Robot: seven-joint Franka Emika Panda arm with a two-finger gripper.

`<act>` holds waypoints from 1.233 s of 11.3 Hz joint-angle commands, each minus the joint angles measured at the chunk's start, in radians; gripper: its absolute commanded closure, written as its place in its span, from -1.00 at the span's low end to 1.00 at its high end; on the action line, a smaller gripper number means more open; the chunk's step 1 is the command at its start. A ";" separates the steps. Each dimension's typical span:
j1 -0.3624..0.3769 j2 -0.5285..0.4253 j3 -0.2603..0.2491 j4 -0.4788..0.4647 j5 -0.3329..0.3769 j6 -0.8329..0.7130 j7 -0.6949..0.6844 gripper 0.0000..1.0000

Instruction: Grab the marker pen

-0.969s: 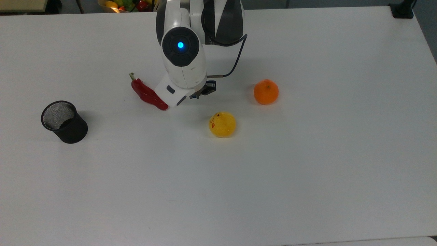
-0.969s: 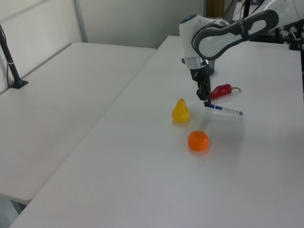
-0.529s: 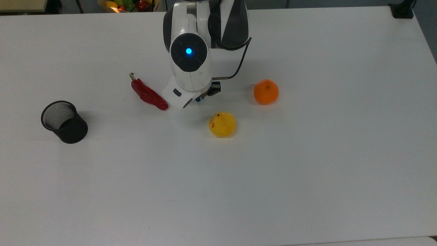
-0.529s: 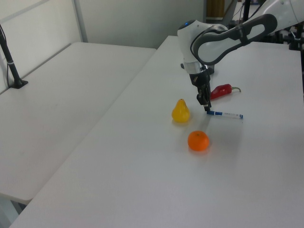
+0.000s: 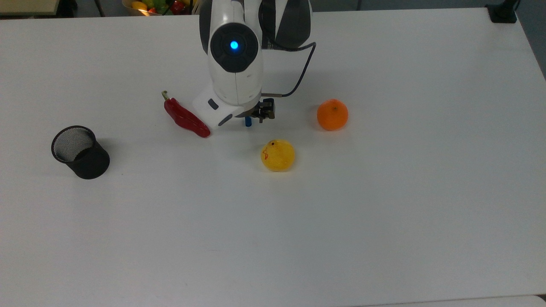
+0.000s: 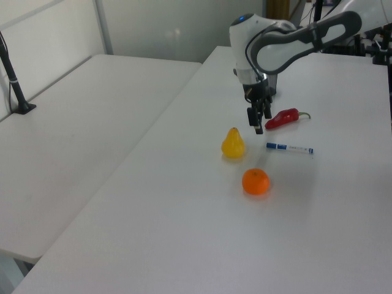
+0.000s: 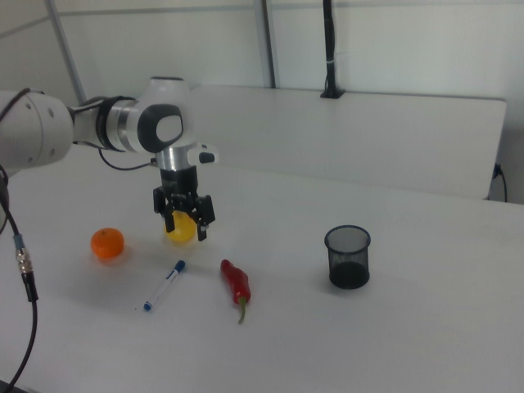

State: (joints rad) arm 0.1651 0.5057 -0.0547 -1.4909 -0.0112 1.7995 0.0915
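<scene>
— What had changed when we compared it with the earlier frames?

— Since a second before, the fingers point(image 7: 167, 221) had come up off the marker pen point(image 6: 290, 147). We had seen them low at its capped end, and now they hung above the desk point(image 6: 184, 245) with nothing between them, spread apart, as we could make out in the right view. The gripper point(image 6: 259, 124) pointed straight down in the left view.

— And where did we find the pen?

— Lying flat on the desk, untouched. In the right view it point(image 7: 164, 285) lay below the gripper point(image 7: 183, 223), between the orange point(image 7: 107, 244) and the red chilli point(image 7: 237, 283), its blue cap toward the gripper. In the top view we caught only a blue bit of it point(image 5: 248, 121) poking out from under the arm's wrist point(image 5: 233, 64).

— What lay around it?

— The chilli point(image 6: 282, 117) sat just beside the fingers in the left view, apart from them. The yellow pear point(image 6: 233, 143) stood near the pen's cap end, and the orange point(image 6: 255, 182) lay a little nearer that camera. In the top view we saw the pear point(image 5: 277, 155) and the orange point(image 5: 332, 114) to the top view's right of the chilli point(image 5: 186, 118), and a black mesh cup point(image 5: 80, 152) well apart at the top view's left, upright.
</scene>
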 commanded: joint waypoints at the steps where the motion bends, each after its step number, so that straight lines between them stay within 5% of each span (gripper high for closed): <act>1: -0.016 -0.143 -0.013 -0.031 -0.015 -0.058 0.065 -1.00; 8: -0.110 -0.326 -0.011 -0.049 -0.013 -0.149 0.054 -1.00; 14: -0.110 -0.421 -0.011 -0.077 0.002 -0.235 0.045 -1.00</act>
State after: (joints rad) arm 0.0509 0.1416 -0.0655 -1.5250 -0.0119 1.5965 0.1352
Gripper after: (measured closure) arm 0.000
